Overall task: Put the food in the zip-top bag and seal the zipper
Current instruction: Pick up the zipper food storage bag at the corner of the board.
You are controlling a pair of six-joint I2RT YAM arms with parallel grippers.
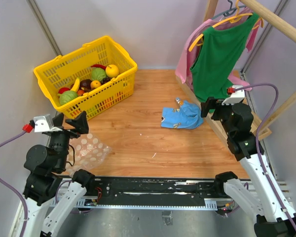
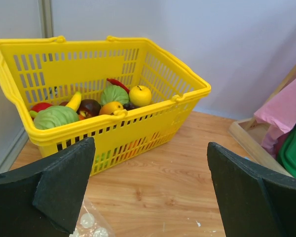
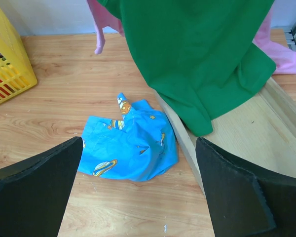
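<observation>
Inside the yellow basket (image 2: 84,74) the banana (image 2: 74,101) leans tip-up; left gripper (image 2: 150,168) and right gripper (image 3: 139,163) gape wide, empty.

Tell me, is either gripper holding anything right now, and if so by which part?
Nothing is held. The left gripper is open and empty, facing the yellow basket. The right gripper is open and empty, facing the blue cloth.

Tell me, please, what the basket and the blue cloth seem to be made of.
The basket looks like rigid moulded plastic, glossy yellow, its walls even slotted grids. The blue cloth seems soft printed fabric, matte, lying crumpled in folds.
</observation>
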